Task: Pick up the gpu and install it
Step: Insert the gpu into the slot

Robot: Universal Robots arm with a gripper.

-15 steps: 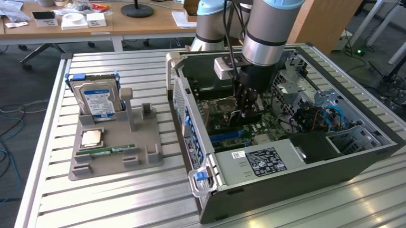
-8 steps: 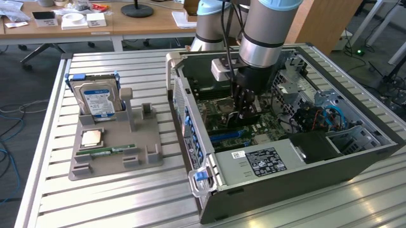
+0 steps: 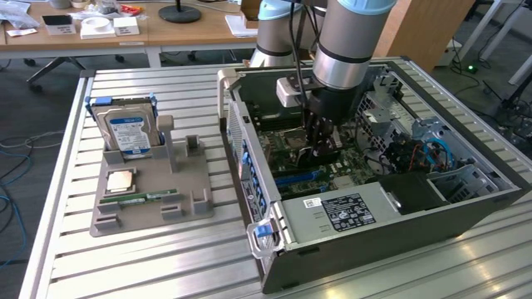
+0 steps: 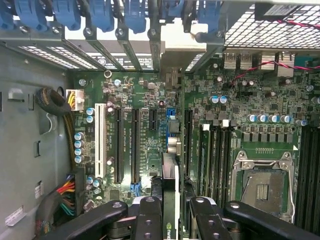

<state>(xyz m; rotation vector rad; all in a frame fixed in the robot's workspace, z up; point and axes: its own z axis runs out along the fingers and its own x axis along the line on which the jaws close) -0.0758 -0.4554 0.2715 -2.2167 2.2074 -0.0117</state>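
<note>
Wooden desks [image 3: 166, 28] strewn with small boxes line the back of a workshop, where a slatted metal tabletop [image 3: 166, 261] carries an open desktop computer case [image 3: 399, 230] lying on its side. A Universal Robots arm [image 3: 353, 37] reaches down into the case, its gripper [image 3: 323, 146] low over the green motherboard [image 4: 150, 100]. Seen from the wrist camera, the black gripper is clamped on the gpu [image 4: 170, 180], a thin card viewed edge-on with a green logo on its rim, held between the two inner fingers [image 4: 149, 220]. The card hangs over the board parallel to the long expansion slots, between a pair of black slots [image 4: 135, 145] and the row of memory slots [image 4: 217, 160]; whether its edge touches the board cannot be told. A white slot [image 4: 100, 140] lies beside the black pair, and the empty CPU socket [image 4: 262, 187] with its metal frame sits beyond the memory slots. Blue retaining latches [image 4: 100, 12] line the case's rear wall above the slot openings, and a bundle of coloured power cables [image 4: 67, 192] runs along the board's edge. On the exterior view's left, well apart from the case, a grey holder [image 3: 149, 212] stands on the tabletop with a blue-labelled hard drive [image 3: 129, 134] upright in its rack, a CPU [image 3: 121, 180] lying flat and a narrow green RAM stick [image 3: 137, 199] just beside it.
</note>
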